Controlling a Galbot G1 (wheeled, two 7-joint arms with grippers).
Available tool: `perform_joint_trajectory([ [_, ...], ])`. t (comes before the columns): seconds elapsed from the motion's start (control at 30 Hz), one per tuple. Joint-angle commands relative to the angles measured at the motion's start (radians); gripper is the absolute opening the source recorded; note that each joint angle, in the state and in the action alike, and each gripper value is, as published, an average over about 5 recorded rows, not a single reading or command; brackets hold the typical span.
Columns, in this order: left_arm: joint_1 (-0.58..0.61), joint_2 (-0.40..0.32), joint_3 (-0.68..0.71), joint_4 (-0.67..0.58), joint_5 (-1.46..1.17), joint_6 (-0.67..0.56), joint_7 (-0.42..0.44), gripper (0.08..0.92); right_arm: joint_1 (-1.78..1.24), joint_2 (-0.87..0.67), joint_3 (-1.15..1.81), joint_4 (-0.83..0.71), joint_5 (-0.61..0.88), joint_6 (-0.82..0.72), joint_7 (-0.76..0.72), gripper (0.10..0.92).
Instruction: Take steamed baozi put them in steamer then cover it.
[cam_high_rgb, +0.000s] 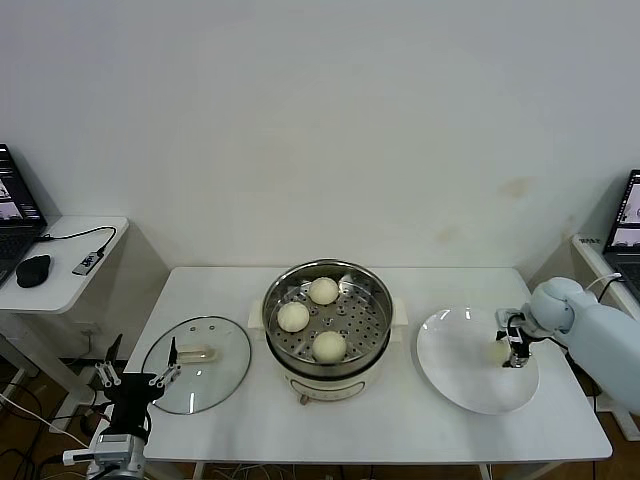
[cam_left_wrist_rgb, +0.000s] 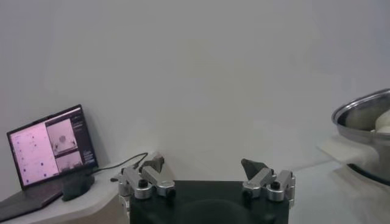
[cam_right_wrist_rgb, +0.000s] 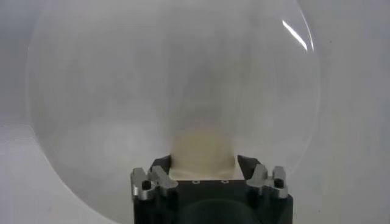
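Right gripper (cam_high_rgb: 514, 357) down on plate (cam_high_rgb: 450, 385), closing round last baozi (cam_right_wrist_rgb: 203, 152) for lifting toward steamer (cam_high_rgb: 372, 340); left gripper (cam_high_rgb: 138, 378) parked, released

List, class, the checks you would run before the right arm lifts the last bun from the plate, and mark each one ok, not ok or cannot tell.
1. Right gripper has its fingers on either side of the fourth baozi on the plate: ok.
2. Fingers closed firmly on that bun: cannot tell.
3. Steamer is uncovered: ok.
4. Tray has free room beside the three buns already in it: ok.
5. Cover lies flat on the table, left of the steamer and off the carrying path: ok.
6. Left gripper is open and waits at the table's left edge near the cover, out of the way: ok.
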Motion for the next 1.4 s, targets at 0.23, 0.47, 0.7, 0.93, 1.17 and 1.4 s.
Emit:
perform_joint_trajectory([
  [0.23, 0.0, 0.004, -0.004, -0.003, 0.001, 0.002, 0.001, 0.823, 0.038, -0.023, -0.029, 0.038, 0.038, -0.019, -0.016, 0.504],
  [0.47, -0.013, 0.007, 0.007, 0.005, 0.001, 0.004, 0.003, 0.823, 0.258, -0.102, -0.221, 0.153, 0.193, -0.068, -0.047, 0.504],
  [0.7, -0.027, 0.008, 0.023, 0.02, 0.004, 0.005, 0.004, 0.823, 0.66, -0.054, -0.493, 0.233, 0.388, -0.132, -0.055, 0.51],
  [0.93, -0.036, 0.014, 0.026, 0.027, 0.002, 0.008, 0.005, 0.823, 0.969, 0.112, -0.714, 0.291, 0.614, -0.234, -0.023, 0.517],
  [1.17, -0.042, 0.034, 0.012, 0.033, -0.011, 0.009, 0.005, 0.823, 1.012, 0.283, -0.762, 0.299, 0.804, -0.355, 0.056, 0.524],
  [1.4, -0.035, 0.047, -0.008, 0.041, -0.019, 0.007, 0.005, 0.823, 0.904, 0.42, -0.748, 0.279, 0.858, -0.438, 0.123, 0.526],
])
